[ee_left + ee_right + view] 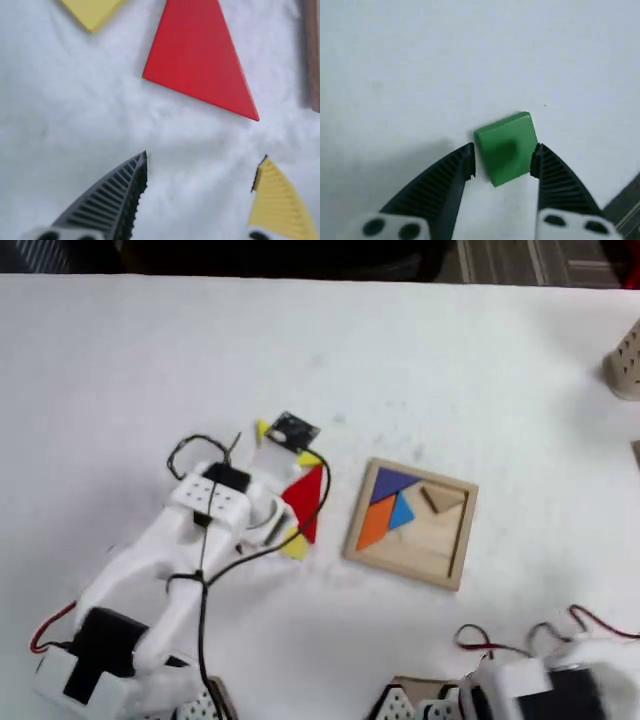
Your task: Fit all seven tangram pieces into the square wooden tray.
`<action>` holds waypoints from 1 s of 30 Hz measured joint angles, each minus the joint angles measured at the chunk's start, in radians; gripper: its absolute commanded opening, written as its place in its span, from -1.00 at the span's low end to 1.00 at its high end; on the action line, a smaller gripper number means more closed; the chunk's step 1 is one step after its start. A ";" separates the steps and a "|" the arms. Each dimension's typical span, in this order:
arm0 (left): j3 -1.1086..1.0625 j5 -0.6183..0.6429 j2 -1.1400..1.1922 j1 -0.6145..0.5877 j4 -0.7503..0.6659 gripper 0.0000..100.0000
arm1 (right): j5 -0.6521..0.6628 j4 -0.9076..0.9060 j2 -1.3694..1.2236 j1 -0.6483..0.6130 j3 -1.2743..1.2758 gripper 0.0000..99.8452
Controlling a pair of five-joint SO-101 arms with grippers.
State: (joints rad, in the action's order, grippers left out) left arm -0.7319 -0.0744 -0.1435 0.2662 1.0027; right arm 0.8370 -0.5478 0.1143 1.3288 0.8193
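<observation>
Right end effector (503, 156) straddling green square piece (506, 145), flat, thick-edged

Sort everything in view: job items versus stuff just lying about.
Job: wooden tray; purple piece, orange piece and blue piece inside it; red triangle; yellow piece; green square; left tool; right tool.
Lying about: perforated beige object near the table's edge.
</observation>
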 measured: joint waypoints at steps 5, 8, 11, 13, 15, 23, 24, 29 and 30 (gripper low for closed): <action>0.000 0.000 0.000 0.000 -0.006 -0.29 | 0.132 0.002 -0.196 0.003 -0.146 -0.62; 0.000 0.000 0.000 0.000 -0.009 -0.29 | 0.224 -0.002 -0.236 0.003 -0.178 -0.62; 0.000 0.000 0.000 0.000 -0.009 -0.29 | 0.293 -0.002 -0.241 0.000 -0.183 -0.62; 0.000 0.000 0.000 0.000 -0.009 -0.29 | 0.330 -0.003 -0.241 0.000 -0.184 -0.62; 0.000 0.000 0.000 0.000 -0.018 -0.29 | 0.371 -0.003 -0.242 0.000 -0.184 -0.62; -0.009 0.000 0.000 0.000 -0.034 -0.29 | 0.477 -0.003 -0.247 -0.002 -0.186 -0.63; -0.009 0.000 0.000 0.000 -0.034 -0.29 | 0.479 -0.003 -0.247 -0.002 -0.186 -0.63; -0.009 0.000 0.000 0.000 -0.034 -0.29 | 0.531 -0.003 -0.247 -0.002 -0.176 -0.88; -0.009 0.000 0.000 0.000 -0.034 -0.29 | 0.551 -0.003 -0.247 -0.002 -0.175 -0.97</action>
State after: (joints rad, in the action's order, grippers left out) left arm -0.7411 -0.0744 -0.1435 0.2662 0.9689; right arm 1.3878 -0.5508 -0.1327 1.3272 0.6444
